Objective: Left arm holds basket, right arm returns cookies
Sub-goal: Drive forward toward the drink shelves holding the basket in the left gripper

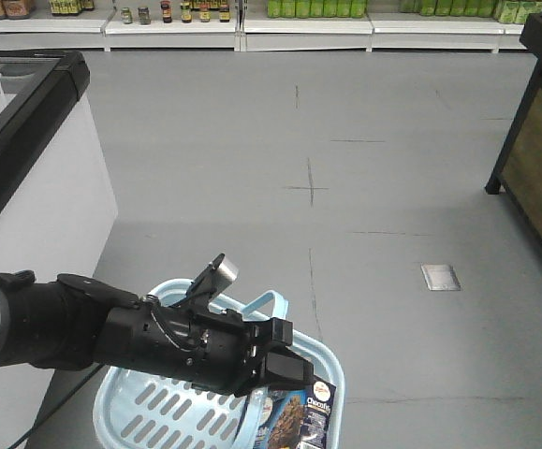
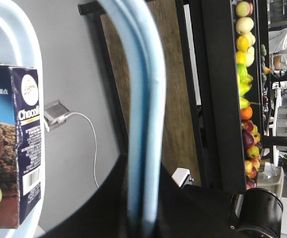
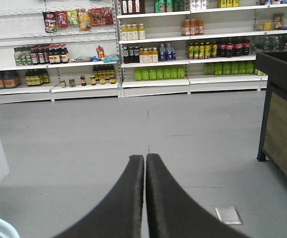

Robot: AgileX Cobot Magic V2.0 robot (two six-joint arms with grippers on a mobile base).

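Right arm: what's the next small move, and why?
Probably keep the right gripper shut and still while the robot drives forward toward the shelves with the dark blue Chocofello cookie carton. Its thick black fingers are pressed together, empty, and aimed at the store shelves. The carton stands in the pale blue slotted plastic basket, whose loop handle runs into the left gripper.

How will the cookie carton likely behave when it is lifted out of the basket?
The carton looks like a stiff, flat-sided box, so it should keep its shape and not roll. Its printed faces look smooth, so the fingers might slip a little. It seems to lean against the basket wall, so a nudge may tip it.
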